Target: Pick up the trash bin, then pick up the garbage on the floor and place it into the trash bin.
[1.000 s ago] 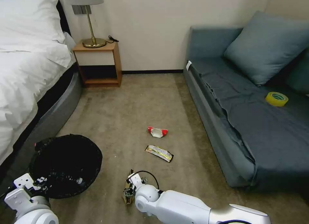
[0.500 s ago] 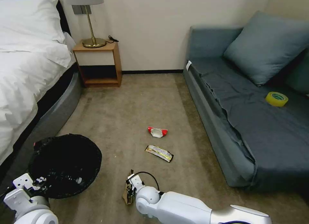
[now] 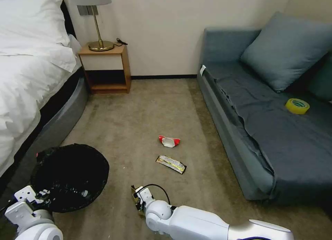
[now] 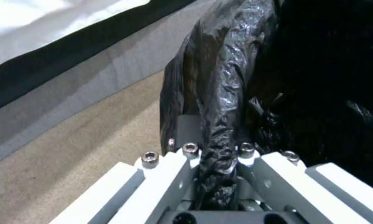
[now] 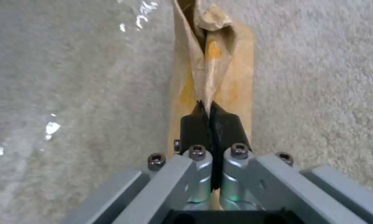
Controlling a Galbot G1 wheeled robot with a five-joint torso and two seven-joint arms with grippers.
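Brown paper is pinched between the black fingertips (image 5: 226, 127) of the right gripper (image 5: 210, 107), whose jaws are pressed together on a fold of the crumpled paper bag (image 5: 213, 71); the bag hangs from the tips over the beige carpet (image 5: 319, 77). In the head view the right gripper (image 3: 137, 198) sits low over the floor near the picture's bottom, and the bag (image 3: 135, 193) shows only as a small brown sliver partly hidden behind the wrist, so its shape is hard to make out there. The left gripper (image 4: 214, 149) is clamped on the rim of the trash bin (image 4: 224, 71), its jaws drawn narrow with the crinkly black liner bunched between them; the fingertips themselves are buried in the plastic. From the head camera the left gripper (image 3: 41, 194) is at the near edge of the bin (image 3: 71, 176), which sits beside the grey base of the bed (image 3: 52, 129); the bin looks black all over, and a pale glint deep inside it is too small to identify. Farther out on the carpet lie the crushed red-and-white packet (image 3: 169, 141) and, just nearer the robot, the flat dark-and-gold wrapper (image 3: 171, 164), apart from each other and from both grippers. A yellow tape roll (image 3: 297, 106) rests on the blue sofa (image 3: 276, 140).
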